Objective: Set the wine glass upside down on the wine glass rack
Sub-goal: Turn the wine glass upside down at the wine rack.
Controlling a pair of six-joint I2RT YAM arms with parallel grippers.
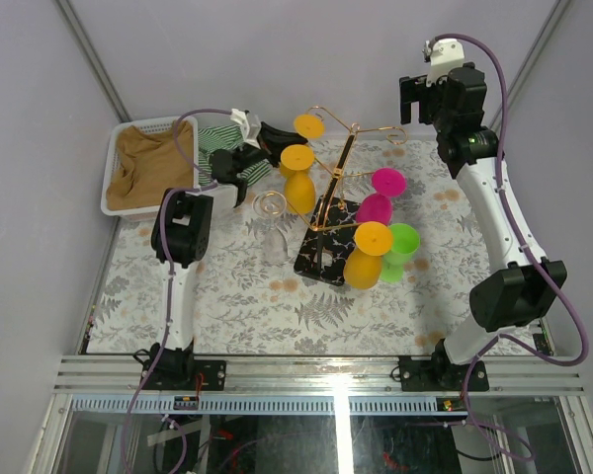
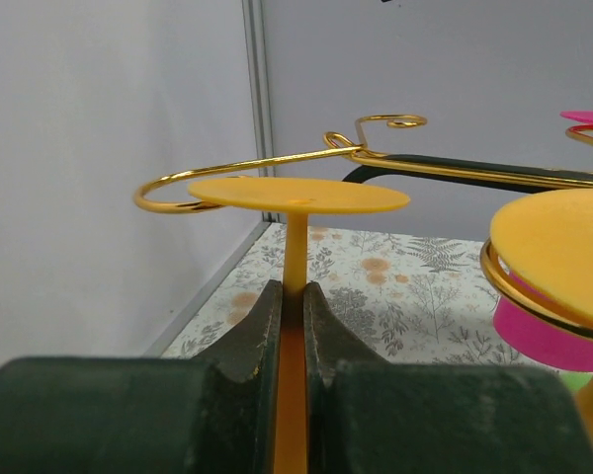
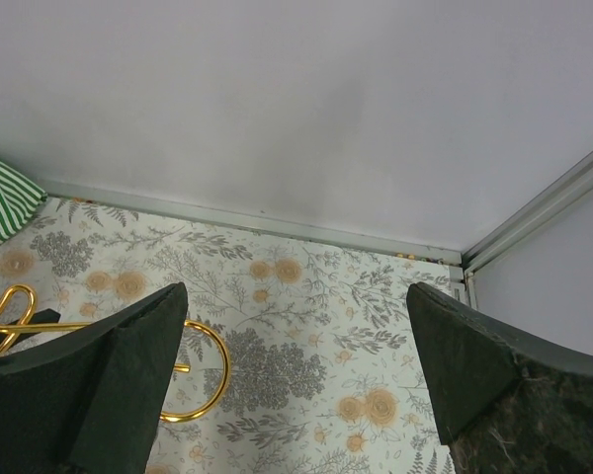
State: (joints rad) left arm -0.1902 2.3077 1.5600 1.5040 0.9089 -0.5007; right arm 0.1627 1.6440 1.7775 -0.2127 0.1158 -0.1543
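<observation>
You are working in a robot test cell in a lab, not a home. Plain grey panel walls [image 1: 277, 59] in metal framing box in the floral-patterned worktop [image 1: 227, 296]. The left arm [image 1: 181, 272] and right arm [image 1: 494, 197] are bolted to an aluminium rail [image 1: 316, 367], with loose cables [image 1: 581, 331] trailing. The laundry basket [image 1: 110, 183] and the wine glass rack [image 1: 342, 163] are household props.

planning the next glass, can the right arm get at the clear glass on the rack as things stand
Probably not: the clear glass hangs on the left side of the wine glass rack, whose other hung glasses lie between it and the open right end effector at the far right.
</observation>
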